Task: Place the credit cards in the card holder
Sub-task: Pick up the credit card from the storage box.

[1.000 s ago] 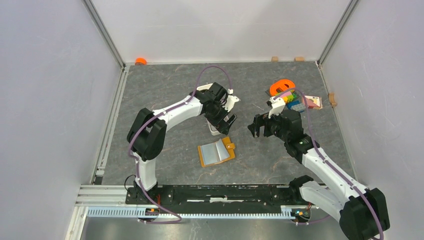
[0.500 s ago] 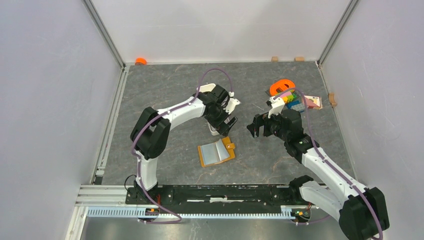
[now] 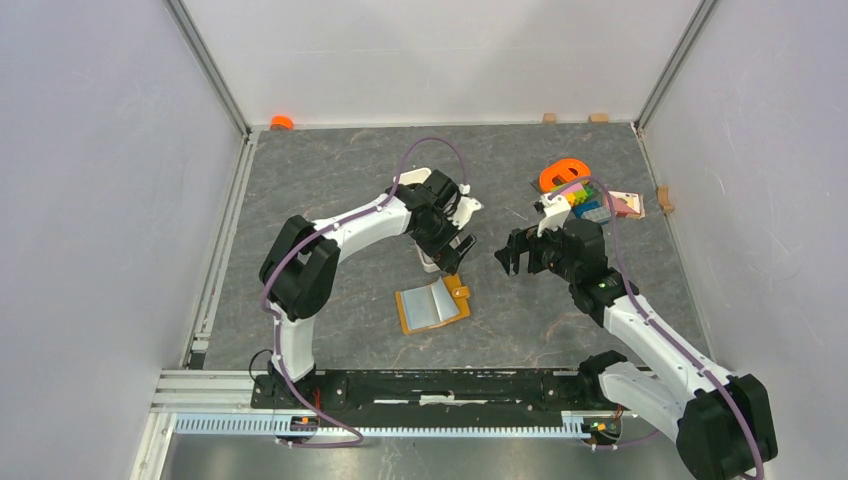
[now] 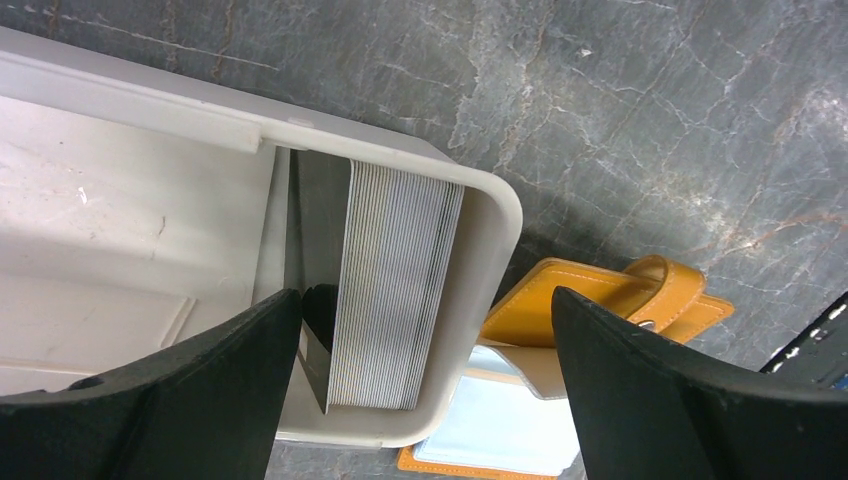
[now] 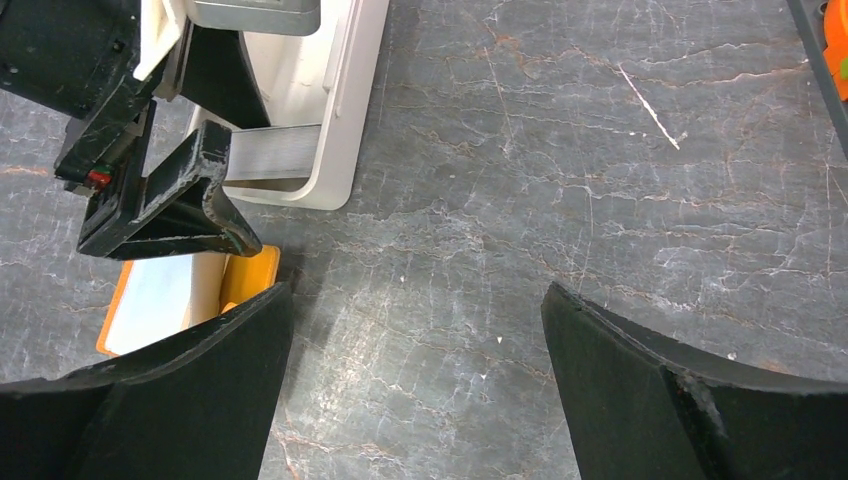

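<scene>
Over the white plastic tray (image 4: 150, 250), left jaws hang wide astride stacked grey cards (image 4: 395, 290), probably lining up a pinch; right jaws wide, empty.

The left arm bends in from seven o'clock, and the left tool (image 3: 455, 248) points downward with its jaws spread wide. The right arm reaches in from five o'clock, the right tool (image 3: 512, 256) gaping too, empty.

The card holder (image 3: 433, 305) is orange-tan with pale blue pockets, the desk (image 3: 330, 180) dark grey veined white, the tray (image 4: 120, 230) off-white, the credit cards (image 4: 395, 285) silver-grey edged.
</scene>
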You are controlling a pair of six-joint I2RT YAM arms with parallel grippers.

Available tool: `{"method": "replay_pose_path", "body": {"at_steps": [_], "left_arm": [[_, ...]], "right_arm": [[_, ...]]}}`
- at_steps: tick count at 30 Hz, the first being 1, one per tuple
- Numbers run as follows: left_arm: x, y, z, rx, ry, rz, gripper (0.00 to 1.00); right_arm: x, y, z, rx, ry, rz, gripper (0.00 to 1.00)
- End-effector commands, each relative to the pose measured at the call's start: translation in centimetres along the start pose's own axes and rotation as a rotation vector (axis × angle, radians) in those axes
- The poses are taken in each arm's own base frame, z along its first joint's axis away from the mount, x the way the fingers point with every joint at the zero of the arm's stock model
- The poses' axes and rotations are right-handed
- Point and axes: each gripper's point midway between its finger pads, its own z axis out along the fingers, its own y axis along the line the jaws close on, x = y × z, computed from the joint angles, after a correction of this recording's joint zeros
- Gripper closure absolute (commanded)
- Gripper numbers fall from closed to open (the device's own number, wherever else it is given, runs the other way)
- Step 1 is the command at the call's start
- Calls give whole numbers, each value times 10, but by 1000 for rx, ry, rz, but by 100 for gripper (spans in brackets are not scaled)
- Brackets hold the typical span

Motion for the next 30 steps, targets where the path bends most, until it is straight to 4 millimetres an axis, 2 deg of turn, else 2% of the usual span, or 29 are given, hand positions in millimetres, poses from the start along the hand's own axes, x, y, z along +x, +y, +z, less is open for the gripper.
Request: {"method": "replay_pose_path", "body": {"at_steps": [1, 6, 18, 30], "left_arm": [[-11, -22, -21, 88, -44, 51, 0], [-10, -21, -26, 80, -41, 57, 1], [-10, -22, -33, 73, -41, 53, 18], [-8, -18, -30, 56, -26, 52, 47]], "right_arm": [[-8, -1, 2, -4, -31, -3, 3], [-8, -2, 2, -1, -30, -1, 3], [-7, -5, 2, 4, -28, 5, 3], [-5, -5, 3, -2, -22, 11, 3]]}}
